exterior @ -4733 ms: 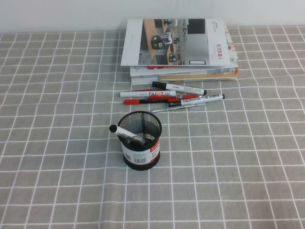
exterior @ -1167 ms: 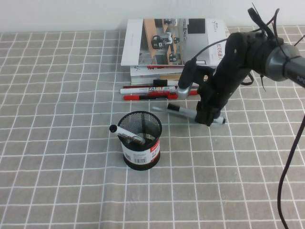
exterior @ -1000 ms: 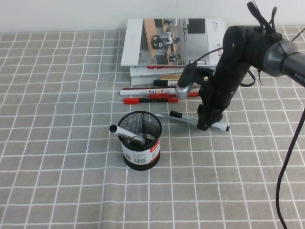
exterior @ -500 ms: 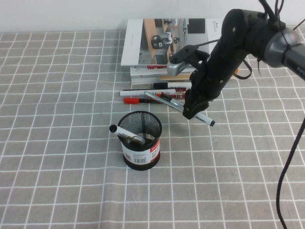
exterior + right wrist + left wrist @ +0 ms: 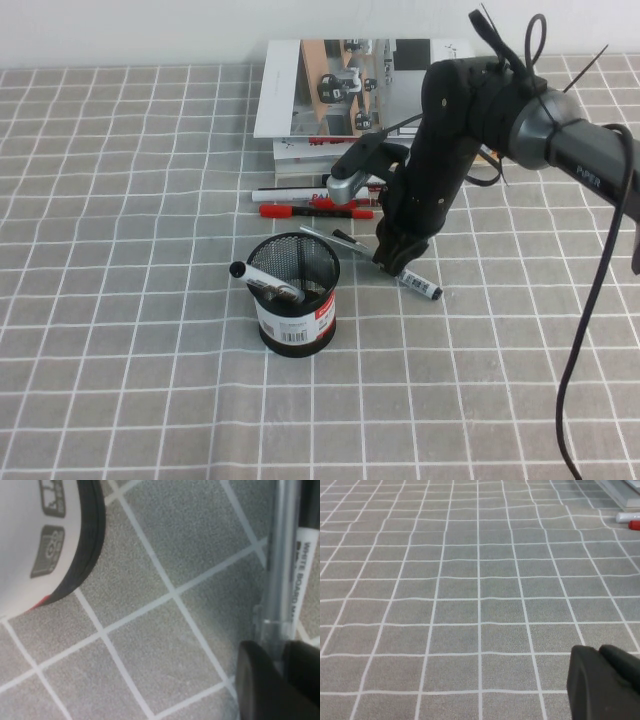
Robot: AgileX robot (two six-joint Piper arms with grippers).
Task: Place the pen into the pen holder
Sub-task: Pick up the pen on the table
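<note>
The black mesh pen holder stands on the checked cloth with a black-capped marker leaning in it. Its white label and black base show in the right wrist view. My right gripper is just right of the holder and low over the cloth. It is shut on a slim clear pen, and a marker's white barrel and black end stick out to the right. In the right wrist view my right gripper grips the slim clear pen, with a white marker alongside. My left gripper hovers over bare cloth, fingers together.
A white PAINT marker and a red pen lie behind the holder. A stack of books sits at the back. The slim clear pen reaches toward the holder's rim. The right arm's cables hang at the right.
My right gripper has carried the pen from beside the books down and left to just right of the holder. The pen has turned more slanted. The holder has not moved.
</note>
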